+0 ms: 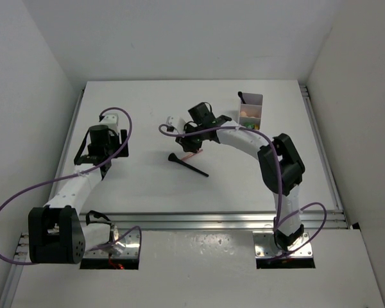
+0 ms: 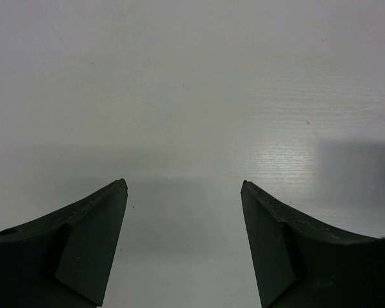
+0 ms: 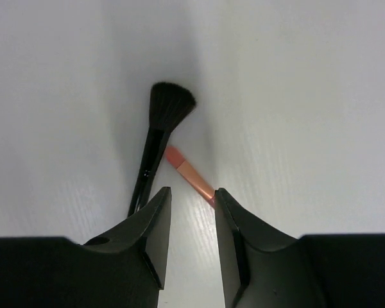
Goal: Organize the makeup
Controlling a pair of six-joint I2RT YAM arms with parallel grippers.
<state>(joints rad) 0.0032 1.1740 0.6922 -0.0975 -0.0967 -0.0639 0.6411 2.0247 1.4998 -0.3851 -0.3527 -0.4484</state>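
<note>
- Tabletop (image 1: 147, 199), white and matte, lies under both your arms.
- Your left gripper (image 2: 183, 186) hangs over bare surface, jaws wide apart, holding nothing.
- Your right gripper (image 3: 192, 191) shows a narrow gap with nothing clamped between its fingers.
- Translucent white three-compartment box (image 1: 262, 113) sits far right, small makeup inside.
- Black-handled fluffy brush (image 3: 153, 154) lies mid-table.
- Thin pink pencil (image 3: 189, 172) lies just beside that handle, its near end at one right fingertip.

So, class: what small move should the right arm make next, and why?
Probably shift the right gripper slightly sideways to centre it on the pink pencil. The pencil's end runs under one finger rather than into the gap between the two, and the black brush lies close beside it.
</note>
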